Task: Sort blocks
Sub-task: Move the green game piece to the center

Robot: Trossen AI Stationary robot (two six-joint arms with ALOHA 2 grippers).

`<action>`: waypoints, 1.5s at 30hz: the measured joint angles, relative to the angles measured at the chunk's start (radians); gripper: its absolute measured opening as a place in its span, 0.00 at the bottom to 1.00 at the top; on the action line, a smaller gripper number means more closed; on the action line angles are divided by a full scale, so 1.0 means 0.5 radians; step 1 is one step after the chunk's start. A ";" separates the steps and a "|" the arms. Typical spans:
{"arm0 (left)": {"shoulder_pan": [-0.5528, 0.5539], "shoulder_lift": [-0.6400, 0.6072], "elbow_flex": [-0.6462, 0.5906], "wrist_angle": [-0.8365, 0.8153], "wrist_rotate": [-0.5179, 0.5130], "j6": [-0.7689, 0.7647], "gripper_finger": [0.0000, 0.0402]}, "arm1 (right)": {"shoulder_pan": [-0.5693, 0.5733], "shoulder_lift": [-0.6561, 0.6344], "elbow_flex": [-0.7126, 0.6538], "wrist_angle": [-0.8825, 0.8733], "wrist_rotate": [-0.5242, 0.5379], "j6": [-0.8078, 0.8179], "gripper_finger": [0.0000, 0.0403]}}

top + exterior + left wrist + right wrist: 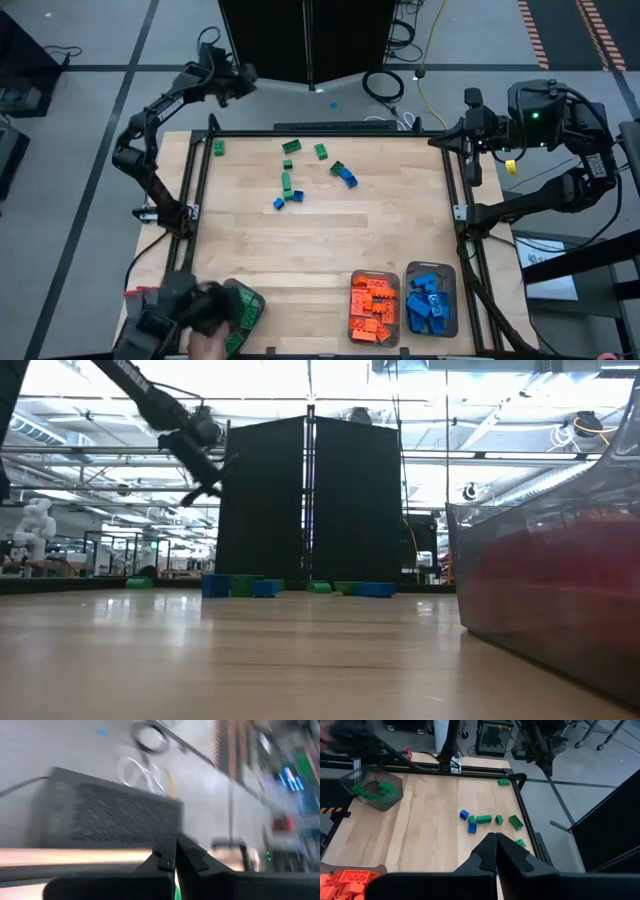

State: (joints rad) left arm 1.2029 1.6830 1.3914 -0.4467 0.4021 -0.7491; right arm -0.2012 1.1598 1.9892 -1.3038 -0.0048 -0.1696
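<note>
You have a big wooden table [330, 250] filling the middle of the high view, with a dark frame around it. Your left arm [150, 130] bends up along the left edge of that picture. Your right arm [560, 190] waits folded at the right edge, off the wood.

Your left gripper [243, 80] is in the upper left of the high view, past the top edge of the table. Its fingers [167, 857] are pressed tight together and hold nothing. Your right gripper [495, 851] is pressed tight too, and it holds nothing.

A person's hand [205, 308] in a dark glove is at the lower left of the high view, beside a clear tray [252, 308] with green blocks in it. At the bottom, right of the middle, two more clear trays sit side by side. One tray [353, 305] is full of orange blocks [372, 308]. The other tray [453, 300] is full of blue blocks [428, 300].

The loose blocks [292, 185] lie in the upper middle of the table. Most are green and a few are blue. One green block [218, 148] sits alone near the top left corner of the wood.
</note>
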 joint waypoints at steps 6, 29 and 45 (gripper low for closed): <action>-0.377 -0.124 0.001 -0.113 -0.056 0.478 0.00 | 0.000 0.007 0.000 -0.033 0.012 -0.010 0.00; -0.270 0.624 0.172 -1.800 -1.913 0.569 0.00 | -0.001 0.035 0.000 -0.033 0.007 0.011 0.00; -0.167 0.806 0.193 -1.953 -1.447 0.689 0.00 | -0.001 0.034 0.000 -0.037 0.008 0.004 0.00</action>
State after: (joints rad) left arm 1.1197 2.0859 1.4881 -1.4233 -0.3216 -0.4047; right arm -0.2016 1.1767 1.9892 -1.3224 -0.0010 -0.1674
